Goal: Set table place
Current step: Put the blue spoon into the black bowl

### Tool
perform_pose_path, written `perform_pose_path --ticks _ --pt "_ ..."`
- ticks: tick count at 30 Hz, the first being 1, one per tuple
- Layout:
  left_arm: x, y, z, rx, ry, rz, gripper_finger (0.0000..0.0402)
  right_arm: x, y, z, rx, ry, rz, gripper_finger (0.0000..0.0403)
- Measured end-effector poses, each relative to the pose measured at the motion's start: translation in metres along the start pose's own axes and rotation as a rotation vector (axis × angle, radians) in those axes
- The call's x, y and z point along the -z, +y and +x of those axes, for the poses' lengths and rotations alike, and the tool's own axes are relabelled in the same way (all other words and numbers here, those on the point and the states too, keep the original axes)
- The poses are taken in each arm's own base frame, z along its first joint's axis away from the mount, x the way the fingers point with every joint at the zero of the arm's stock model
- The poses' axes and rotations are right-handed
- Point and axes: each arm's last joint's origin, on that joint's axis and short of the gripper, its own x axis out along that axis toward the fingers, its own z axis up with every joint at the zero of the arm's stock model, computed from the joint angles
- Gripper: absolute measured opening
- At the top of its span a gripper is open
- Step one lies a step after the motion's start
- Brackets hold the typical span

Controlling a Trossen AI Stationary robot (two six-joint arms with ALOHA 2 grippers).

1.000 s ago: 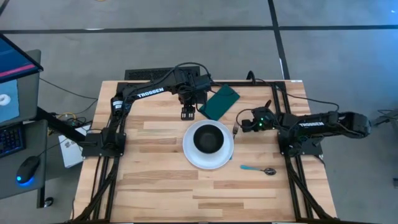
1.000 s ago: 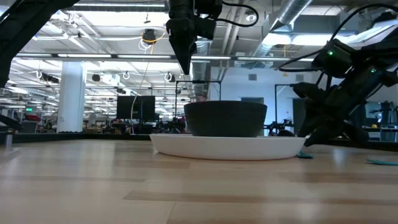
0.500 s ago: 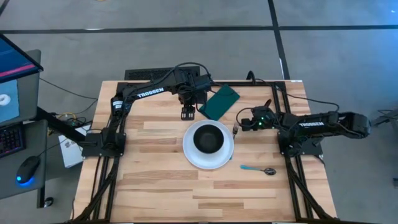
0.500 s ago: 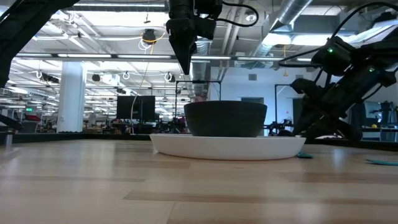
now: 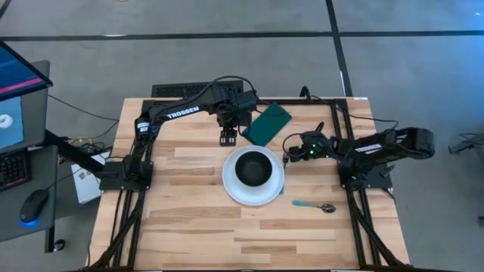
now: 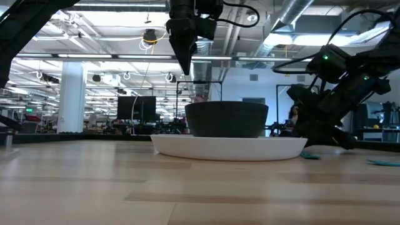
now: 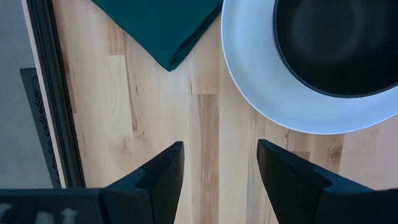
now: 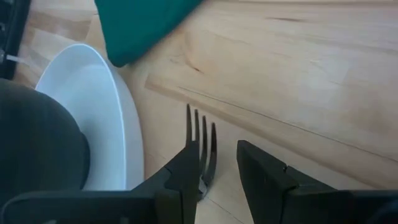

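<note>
Light-wood worktop (image 5: pixel 197 227) carries a white plate (image 5: pixel 253 195) holding a dark bowl (image 5: pixel 254 169). Right pincer (image 8: pixel 219 168), part-open, has a fork (image 8: pixel 204 142) between its fingers beside the plate; it could slip or clip the rim. Left pincer (image 5: pixel 228 139) hangs open near a green napkin (image 5: pixel 266 124). A spoon (image 5: pixel 314 205) lies apart.

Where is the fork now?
In the high view, the fork lies on the table, right of the white plate, at the right gripper.
</note>
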Motion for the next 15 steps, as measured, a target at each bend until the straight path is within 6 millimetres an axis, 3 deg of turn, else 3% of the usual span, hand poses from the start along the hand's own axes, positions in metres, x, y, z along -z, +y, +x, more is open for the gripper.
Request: perform_pose_path --ticks 7,15 --pt "0.0 0.0 0.0 0.0 0.0 0.0 0.0194 0.0007 0.0 0.004 0.001 0.005 -0.013 0.0115" --pt "-0.0001 0.0 0.0 0.0 -0.001 0.0 0.0194 0.0001 0.0019 0.004 -0.026 0.006 -0.099 0.0019"
